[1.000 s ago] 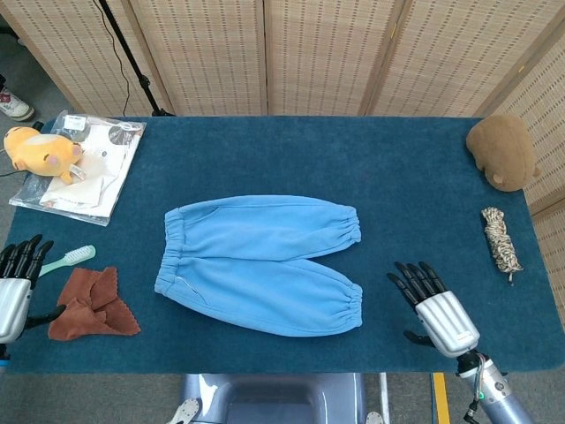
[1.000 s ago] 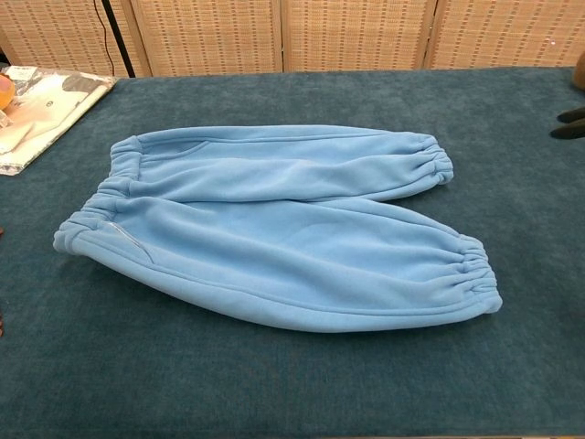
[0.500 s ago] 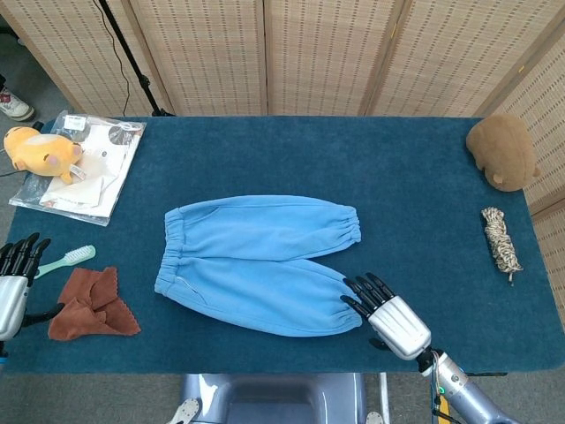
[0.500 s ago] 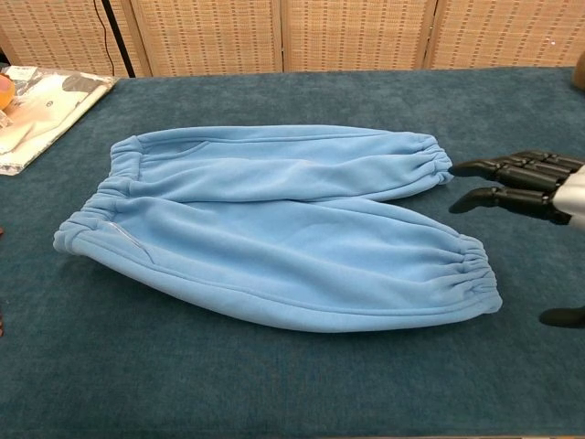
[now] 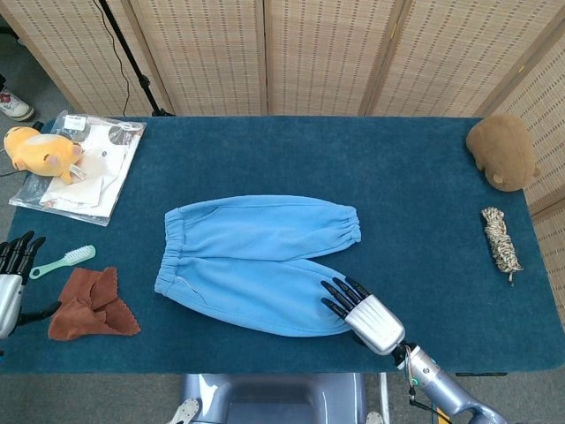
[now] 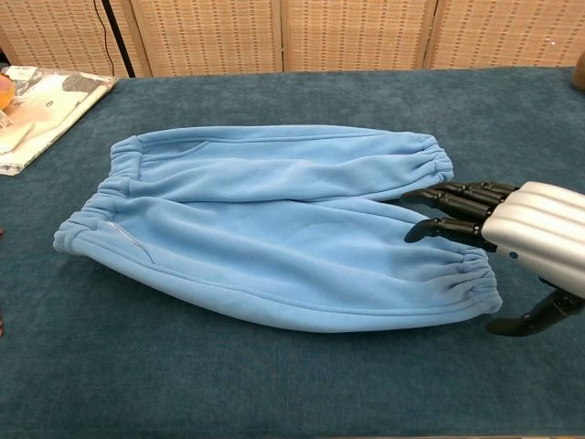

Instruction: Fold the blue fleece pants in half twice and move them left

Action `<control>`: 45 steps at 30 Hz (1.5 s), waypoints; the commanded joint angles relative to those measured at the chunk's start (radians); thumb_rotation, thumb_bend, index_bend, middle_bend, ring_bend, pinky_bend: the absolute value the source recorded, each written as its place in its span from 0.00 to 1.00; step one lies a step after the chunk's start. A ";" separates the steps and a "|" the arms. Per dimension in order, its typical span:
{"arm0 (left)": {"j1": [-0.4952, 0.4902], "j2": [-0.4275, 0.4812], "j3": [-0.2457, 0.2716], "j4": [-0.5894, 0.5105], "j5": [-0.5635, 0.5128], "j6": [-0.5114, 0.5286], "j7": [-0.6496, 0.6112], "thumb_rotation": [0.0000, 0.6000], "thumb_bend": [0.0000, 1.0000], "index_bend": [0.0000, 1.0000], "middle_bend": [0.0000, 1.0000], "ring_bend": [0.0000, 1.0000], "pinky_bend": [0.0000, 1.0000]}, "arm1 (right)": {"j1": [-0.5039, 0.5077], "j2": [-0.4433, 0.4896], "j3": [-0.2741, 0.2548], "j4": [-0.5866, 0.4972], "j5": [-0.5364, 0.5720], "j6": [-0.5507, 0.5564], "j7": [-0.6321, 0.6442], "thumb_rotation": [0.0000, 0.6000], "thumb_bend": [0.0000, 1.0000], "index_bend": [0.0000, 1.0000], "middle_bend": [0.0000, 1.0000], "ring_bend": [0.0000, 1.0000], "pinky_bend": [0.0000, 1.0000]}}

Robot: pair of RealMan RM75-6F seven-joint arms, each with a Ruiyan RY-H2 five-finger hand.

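As they lie now: blue fleece pants (image 5: 261, 262) flat and unfolded mid-table, soft nap, gathered elastic cuffs and waistband.
Table (image 5: 415, 185): dark teal cloth, short pile.
Right robot hand (image 6: 512, 233): silver shell, black fingers (image 6: 448, 210) straight and apart, over the near leg's cuff, grasping nothing.
Left robot hand (image 5: 11, 281): fingers spread, released, at the table's left edge.
Clear plastic bag (image 5: 84, 165): white folded contents; orange plush (image 5: 37, 150) on its edge.
Nearby: rust cloth (image 5: 90, 304), crumpled.

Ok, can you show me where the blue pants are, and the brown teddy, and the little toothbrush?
blue pants (image 5: 256, 256), head view, middle of the fabric where the two legs meet.
brown teddy (image 5: 500, 152), head view, middle of its round back.
toothbrush (image 5: 62, 261), head view, on the handle near the bristles.
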 commanded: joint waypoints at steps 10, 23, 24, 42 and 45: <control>0.001 0.004 0.000 0.001 -0.004 -0.002 -0.012 1.00 0.00 0.00 0.00 0.00 0.00 | 0.028 -0.115 0.000 0.118 0.003 0.040 0.030 1.00 0.00 0.31 0.14 0.14 0.26; -0.004 0.002 0.001 0.003 -0.005 -0.012 -0.010 1.00 0.00 0.00 0.00 0.00 0.00 | 0.046 -0.182 -0.009 0.190 -0.008 0.096 0.081 1.00 0.40 0.52 0.32 0.33 0.40; -0.005 0.001 0.001 0.003 -0.005 -0.014 -0.008 1.00 0.00 0.00 0.00 0.00 0.00 | 0.047 -0.185 -0.011 0.194 -0.006 0.095 0.083 1.00 0.43 0.53 0.33 0.34 0.40; -0.155 -0.074 0.046 0.237 0.286 -0.055 -0.193 1.00 0.00 0.00 0.00 0.00 0.00 | 0.055 -0.179 -0.009 0.136 0.101 0.069 0.300 1.00 0.51 0.68 0.47 0.47 0.51; -0.199 -0.083 0.066 0.293 0.369 -0.052 -0.236 1.00 0.00 0.00 0.00 0.00 0.05 | 0.053 -0.164 -0.008 0.093 0.136 0.051 0.359 1.00 0.52 0.68 0.47 0.47 0.51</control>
